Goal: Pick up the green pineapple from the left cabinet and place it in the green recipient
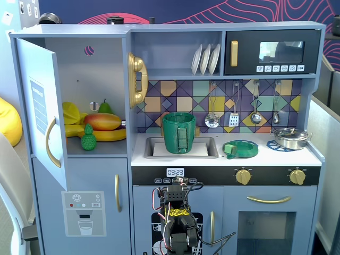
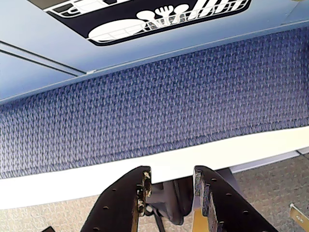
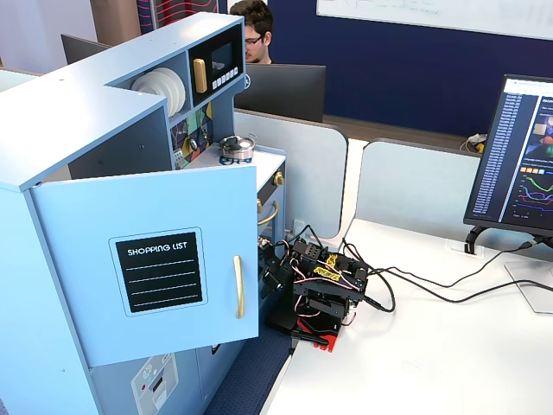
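Evidently the green pineapple (image 1: 88,138) is light, rigid plastic, standing at the near edge of the left cabinet (image 1: 101,69) shelf in front of the banana (image 1: 106,135) and mango (image 1: 102,121). Its bumpy oval body should grip best across the middle, below the crown. The gripper (image 2: 170,186), folded low, shows its jaws slightly parted and empty in the wrist view, far from the green recipient (image 1: 178,133) in the sink (image 1: 212,147).

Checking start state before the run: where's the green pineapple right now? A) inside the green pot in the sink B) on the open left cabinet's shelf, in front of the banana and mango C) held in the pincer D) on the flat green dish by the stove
B: in a fixed view the green pineapple stands on the left cabinet shelf in front of the banana and mango, while the green recipient sits in the sink.
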`<state>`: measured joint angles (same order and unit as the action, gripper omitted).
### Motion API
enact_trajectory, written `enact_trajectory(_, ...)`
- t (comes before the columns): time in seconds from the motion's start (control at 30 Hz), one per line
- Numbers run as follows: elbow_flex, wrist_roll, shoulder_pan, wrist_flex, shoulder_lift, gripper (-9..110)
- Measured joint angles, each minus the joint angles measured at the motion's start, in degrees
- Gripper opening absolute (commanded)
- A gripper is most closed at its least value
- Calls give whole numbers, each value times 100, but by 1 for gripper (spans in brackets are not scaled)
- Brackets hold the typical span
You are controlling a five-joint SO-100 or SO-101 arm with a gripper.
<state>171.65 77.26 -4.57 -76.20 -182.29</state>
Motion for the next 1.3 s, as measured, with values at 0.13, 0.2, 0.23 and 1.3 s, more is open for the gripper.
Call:
enact_trajectory(0.13, 0, 422, 272, -44, -18, 0)
enact_trajectory(0.2, 0, 686, 369, -79, -18, 0)
enact_trajectory(0.23, 0, 747, 396, -97, -18, 0)
enact_trajectory(1.3, -2936, 1775, -4043, 5810, 3059, 28)
